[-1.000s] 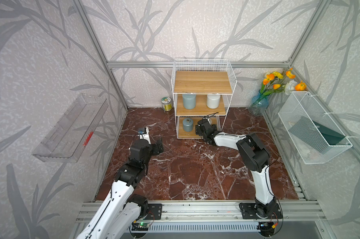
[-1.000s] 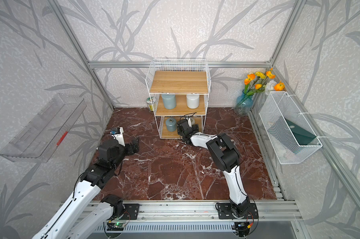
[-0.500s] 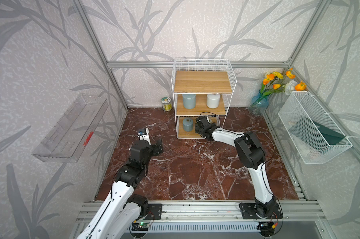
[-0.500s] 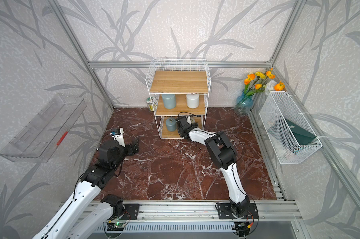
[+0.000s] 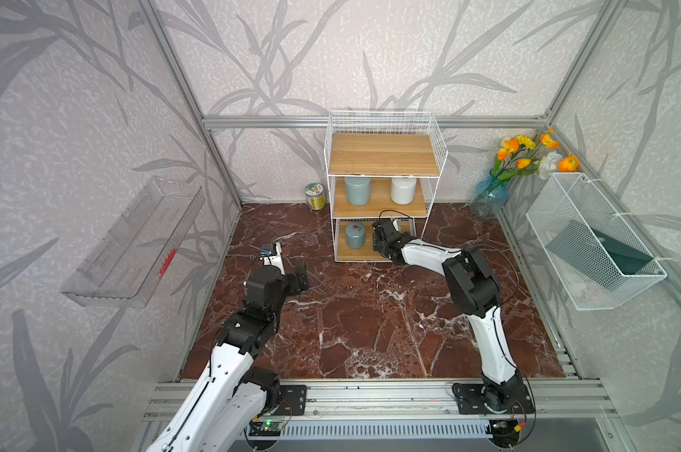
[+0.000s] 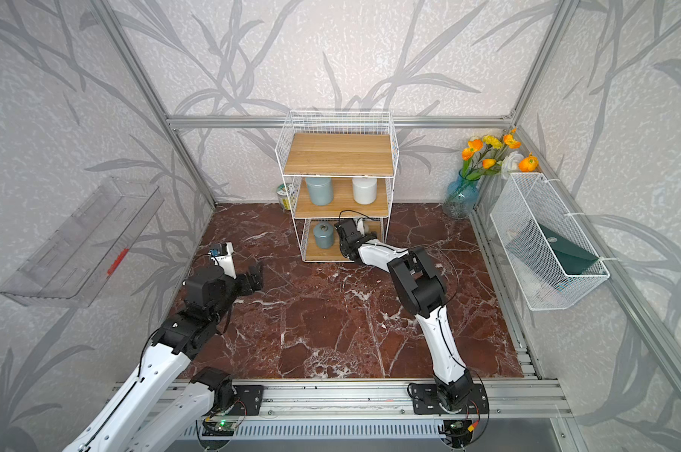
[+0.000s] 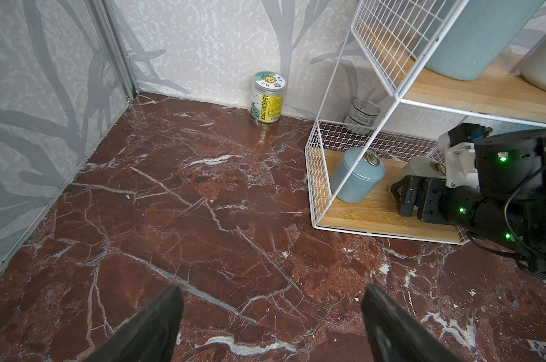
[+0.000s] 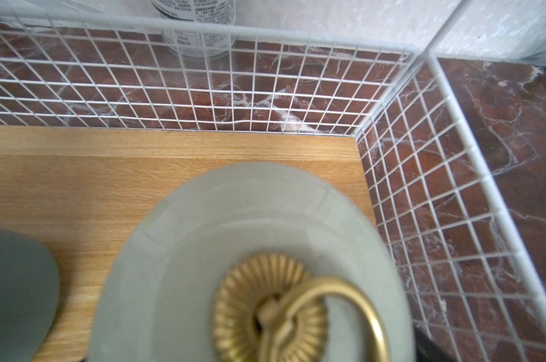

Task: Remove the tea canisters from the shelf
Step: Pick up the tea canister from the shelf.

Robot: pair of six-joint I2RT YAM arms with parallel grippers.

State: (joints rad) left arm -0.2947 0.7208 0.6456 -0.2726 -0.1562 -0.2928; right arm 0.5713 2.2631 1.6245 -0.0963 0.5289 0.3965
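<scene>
Wire shelf (image 5: 381, 156) on marble floor (image 5: 370, 332), middle board (image 5: 380, 197): tall blue jar (image 5: 357, 190), white jar (image 5: 403, 189), bottom board (image 5: 354, 255): short blue jar (image 5: 355, 235), beige jar (image 7: 417, 169)

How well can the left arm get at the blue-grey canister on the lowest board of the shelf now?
Probably yes. The left hand is open and empty, the floor up to the shelf lies bare, and the canister stands behind the open front. The low side mesh bars a sideways approach.

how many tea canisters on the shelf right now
4. Middle board of the shelf: blue-grey canister and white canister. Bottom board: second blue-grey canister and beige canister, largely hidden behind the right pincer.
</scene>
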